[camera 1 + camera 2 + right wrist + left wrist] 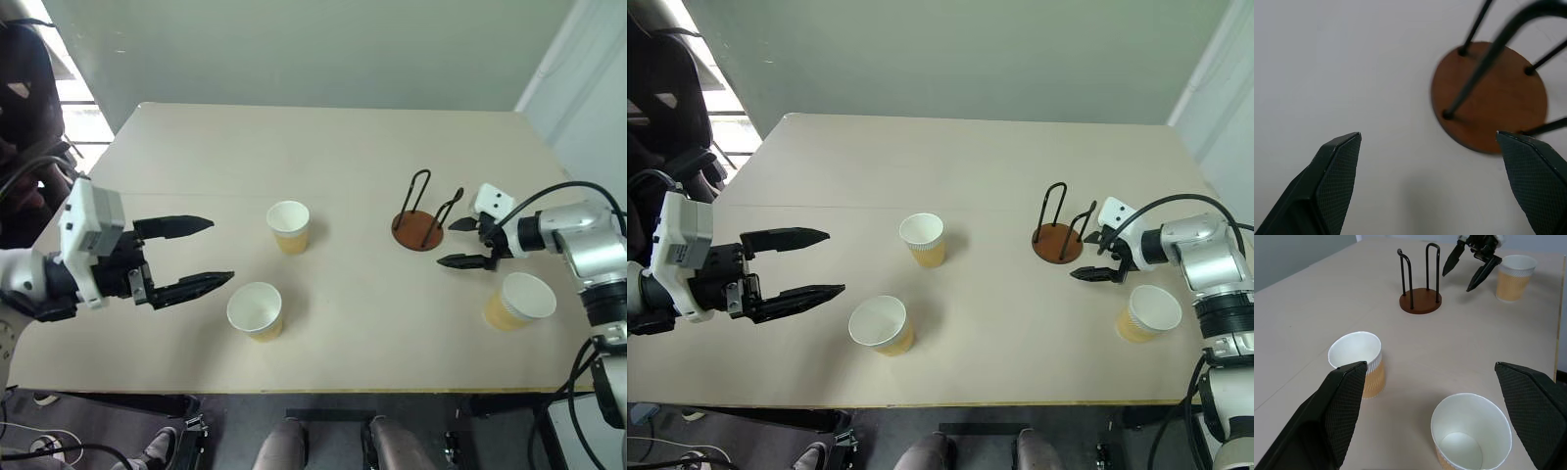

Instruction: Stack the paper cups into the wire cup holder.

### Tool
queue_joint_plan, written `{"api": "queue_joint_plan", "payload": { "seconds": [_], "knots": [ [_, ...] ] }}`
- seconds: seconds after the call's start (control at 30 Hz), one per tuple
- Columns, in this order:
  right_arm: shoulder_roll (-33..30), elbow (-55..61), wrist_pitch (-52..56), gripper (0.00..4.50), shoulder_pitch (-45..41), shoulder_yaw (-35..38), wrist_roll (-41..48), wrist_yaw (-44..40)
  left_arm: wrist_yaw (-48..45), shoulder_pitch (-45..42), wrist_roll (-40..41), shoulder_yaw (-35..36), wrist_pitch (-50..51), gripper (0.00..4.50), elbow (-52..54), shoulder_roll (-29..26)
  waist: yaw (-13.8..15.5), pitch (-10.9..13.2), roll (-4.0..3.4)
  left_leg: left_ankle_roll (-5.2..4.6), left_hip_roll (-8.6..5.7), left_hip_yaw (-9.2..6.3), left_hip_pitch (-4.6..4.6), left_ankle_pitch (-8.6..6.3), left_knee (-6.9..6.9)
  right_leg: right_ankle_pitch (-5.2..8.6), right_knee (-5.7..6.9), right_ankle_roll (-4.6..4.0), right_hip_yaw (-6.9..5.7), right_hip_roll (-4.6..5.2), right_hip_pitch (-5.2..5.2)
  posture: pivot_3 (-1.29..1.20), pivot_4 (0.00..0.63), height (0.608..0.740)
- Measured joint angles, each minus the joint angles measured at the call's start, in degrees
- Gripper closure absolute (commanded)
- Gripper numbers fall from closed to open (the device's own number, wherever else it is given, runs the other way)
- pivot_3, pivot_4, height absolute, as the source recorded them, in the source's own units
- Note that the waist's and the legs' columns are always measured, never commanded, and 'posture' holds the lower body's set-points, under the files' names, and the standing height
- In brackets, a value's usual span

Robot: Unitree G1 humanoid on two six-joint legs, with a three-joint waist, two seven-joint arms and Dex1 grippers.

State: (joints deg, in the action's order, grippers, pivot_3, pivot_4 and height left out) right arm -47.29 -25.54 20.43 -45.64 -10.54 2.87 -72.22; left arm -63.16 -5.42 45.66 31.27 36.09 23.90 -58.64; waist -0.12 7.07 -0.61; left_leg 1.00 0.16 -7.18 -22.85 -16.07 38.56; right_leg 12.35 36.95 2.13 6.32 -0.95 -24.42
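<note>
Both pairs of jaws stand wide apart and hold nothing: the left gripper, black-fingered on a white wrist block, hangs over the left side of the pale beige rectangular table, its fingers pointing toward the middle, and the right gripper, likewise black with a white block behind it, sits just beside the holder on its right, fingers spread and empty. Three small tapered paper cups, white inside and at the rim and tan-yellow outside, stand upright and open-mouthed on the table, each apart from the others. One cup is near the table's centre; a second cup stands nearer the front edge, slightly left of the first and just beyond the left gripper's lower fingertip; the third cup stands near the front right, beneath the right arm. One wire cup holder, a round reddish-brown disc base with two upright black wire loops, stands right of centre with no cup in it. In the left wrist view the two nearer cups lie between the fingers, the holder farther off. The right wrist view looks down on the brown disc, which lies toward one finger. No writing, brand or label can be read on any cup or on the holder.
</note>
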Motion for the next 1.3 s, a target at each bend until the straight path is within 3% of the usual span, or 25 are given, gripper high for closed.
{"api": "queue_joint_plan", "payload": {
  "seconds": [0.53, 0.63, 0.97, 1.0, 1.3],
  "knots": [
    [6.8, -2.4, 2.6, 0.0, -1.7, 0.3, -0.9, 8.5, 0.8, 2.3, 0.1, 1.6, -0.9, 0.03, 0.2, 0.8, 0.0, 0.0, 0.0, 0.13, 0.0, -0.08, 0.01, 0.09, -0.04, 0.0, 0.01, 0.0, -0.05, -0.02, 0.0, 0.0, 0.15, 0.74],
    [6.9, -3.4, 2.7, 0.63, -2.3, 0.3, -1.0, 10.1, 0.7, 2.3, 0.1, 1.6, -0.9, 0.0, 0.2, 0.8, 0.0, 0.0, 0.0, 0.14, 0.0, -0.08, 0.01, 0.09, -0.04, 0.0, 0.0, 0.0, -0.04, -0.02, -0.01, 0.0, 0.15, 0.74],
    [7.8, -5.7, 2.4, 4.32, -3.4, 0.3, -1.0, 12.3, 0.7, 2.3, 0.1, 1.6, -0.9, 0.0, 0.2, 0.8, 0.0, 0.0, 0.0, 0.2, 0.01, -0.11, 0.01, 0.12, -0.14, 0.0, 0.0, -0.01, -0.06, -0.03, -0.04, 0.0, 0.15, 0.74],
    [7.8, -5.7, 2.3, 4.49, -3.5, 0.4, -0.9, 12.2, 0.7, 2.3, 0.1, 1.6, -0.9, 0.0, 0.2, 0.8, 0.0, 0.0, 0.0, 0.2, 0.01, -0.11, 0.01, 0.12, -0.15, 0.0, 0.0, -0.01, -0.06, -0.03, -0.04, 0.0, 0.15, 0.74],
    [6.9, -3.4, 1.3, 4.49, -2.0, 0.4, 0.0, 5.6, 0.6, 2.3, 0.1, 1.6, -0.9, 0.0, 0.2, 0.7, 0.0, 0.0, 0.0, 0.23, 0.0, -0.12, 0.0, 0.14, -0.25, 0.02, 0.0, -0.03, -0.08, -0.03, -0.07, 0.0, 0.15, 0.74]
  ]
}}
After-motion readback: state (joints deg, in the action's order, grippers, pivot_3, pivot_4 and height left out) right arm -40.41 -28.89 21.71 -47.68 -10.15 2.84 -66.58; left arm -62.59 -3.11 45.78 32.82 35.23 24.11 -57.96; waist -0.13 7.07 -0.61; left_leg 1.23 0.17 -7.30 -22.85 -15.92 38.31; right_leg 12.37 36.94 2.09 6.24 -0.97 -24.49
